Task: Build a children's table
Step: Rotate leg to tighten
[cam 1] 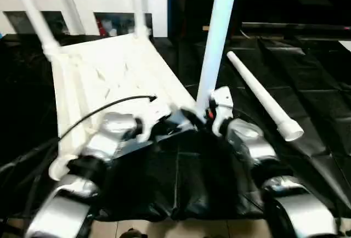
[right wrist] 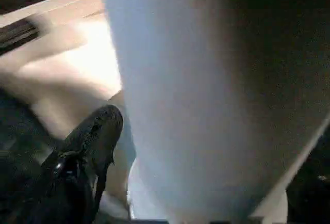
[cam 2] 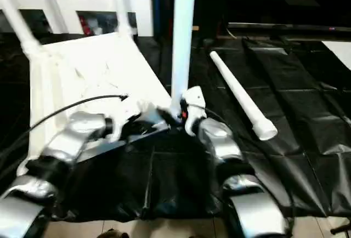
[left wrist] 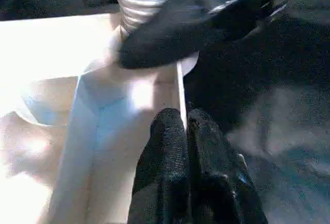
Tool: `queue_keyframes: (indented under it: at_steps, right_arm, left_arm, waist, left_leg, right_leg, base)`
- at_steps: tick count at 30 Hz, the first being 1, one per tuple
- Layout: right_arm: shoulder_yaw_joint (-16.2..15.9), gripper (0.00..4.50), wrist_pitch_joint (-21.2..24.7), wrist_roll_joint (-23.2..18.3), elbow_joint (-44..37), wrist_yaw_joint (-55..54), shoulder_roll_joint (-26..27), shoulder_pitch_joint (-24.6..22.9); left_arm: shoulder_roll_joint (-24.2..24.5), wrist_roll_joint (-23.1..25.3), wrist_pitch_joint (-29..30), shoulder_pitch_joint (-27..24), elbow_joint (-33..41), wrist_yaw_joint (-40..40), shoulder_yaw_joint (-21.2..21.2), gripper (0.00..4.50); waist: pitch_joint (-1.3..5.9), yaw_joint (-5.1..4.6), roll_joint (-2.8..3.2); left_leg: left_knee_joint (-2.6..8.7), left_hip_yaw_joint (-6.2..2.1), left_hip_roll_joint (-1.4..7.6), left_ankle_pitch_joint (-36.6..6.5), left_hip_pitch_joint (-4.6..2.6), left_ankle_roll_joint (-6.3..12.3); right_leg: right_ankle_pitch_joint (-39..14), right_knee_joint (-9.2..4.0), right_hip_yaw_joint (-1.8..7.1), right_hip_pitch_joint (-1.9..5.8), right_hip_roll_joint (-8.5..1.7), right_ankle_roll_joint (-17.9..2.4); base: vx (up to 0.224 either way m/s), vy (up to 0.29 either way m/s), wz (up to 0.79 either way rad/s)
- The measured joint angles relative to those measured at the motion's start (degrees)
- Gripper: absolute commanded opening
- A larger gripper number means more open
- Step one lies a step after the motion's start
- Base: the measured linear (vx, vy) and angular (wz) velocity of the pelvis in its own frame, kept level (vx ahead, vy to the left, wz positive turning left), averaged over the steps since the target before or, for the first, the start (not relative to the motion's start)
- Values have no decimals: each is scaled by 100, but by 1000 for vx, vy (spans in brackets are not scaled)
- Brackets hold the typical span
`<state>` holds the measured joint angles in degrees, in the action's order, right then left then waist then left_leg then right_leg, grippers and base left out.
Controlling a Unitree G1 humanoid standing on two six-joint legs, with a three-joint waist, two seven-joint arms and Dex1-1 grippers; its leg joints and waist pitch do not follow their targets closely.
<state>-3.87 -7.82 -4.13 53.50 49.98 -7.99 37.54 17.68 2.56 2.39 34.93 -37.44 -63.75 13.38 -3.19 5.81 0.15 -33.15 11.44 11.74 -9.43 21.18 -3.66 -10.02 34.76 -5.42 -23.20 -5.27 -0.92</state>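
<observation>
Left eye view: the tabletop (cam 1: 115, 79) lies ribs up at centre left on black sheeting (cam 1: 307, 101). Two legs (cam 1: 33, 13) stand in its far corners at upper left. A third leg (cam 1: 216, 35) rises at centre top from the near corner, where the right gripper (cam 1: 205, 114) clasps its base. A loose leg (cam 1: 263, 98) lies at right.

Left wrist view: the left gripper (left wrist: 185, 131), fingers pressed together, pinches the tabletop's thin rim at lower centre.

Right wrist view: the upright leg spans the centre, one black finger (right wrist: 100, 131) against it at lower left
</observation>
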Motion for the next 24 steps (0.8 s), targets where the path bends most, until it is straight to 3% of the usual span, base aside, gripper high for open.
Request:
queue_keyframes:
  at_steps: [6,7,12,18,24]
  right_arm:
    - [-406,398,166,5,-357,1566,-455,-102]
    - [-453,372,189,5,-390,1706,-493,-101]
    - [-649,331,326,4,-546,2333,-630,-102]
    - [-676,289,426,-3,-680,2509,-661,-150]
    - [-512,282,549,-26,-732,2061,-508,-254]
  left_arm:
    - [305,-146,-287,-72,0,-794,53,0]
    - [355,-171,-316,-72,0,-890,59,0]
    - [504,-275,-393,-115,0,-1345,111,0]
    - [535,-289,-472,-127,0,-1494,110,0]
    - [525,-279,-316,-120,-1,-1293,79,0]
  waist:
    - [-8,88,-15]
    - [-9,89,-18]
    - [-9,121,-24]
    - [-9,144,-28]
    - [-8,119,-39]
  left_leg:
    - [-6,2,3,0,4,0]
    - [-6,3,4,0,5,0]
    - [-11,3,4,0,10,0]
    - [-16,2,5,0,10,0]
    - [-18,2,6,0,3,0]
  right_leg:
    - [0,3,1,4,0,0]
    - [0,4,2,4,-1,0]
    - [0,4,3,6,-2,0]
    - [0,8,4,7,-2,0]
    - [-1,19,4,7,-2,2]
  base:
    - [0,0,0]
    - [0,0,0]
    - [0,0,0]
    - [0,0,0]
    - [0,0,0]
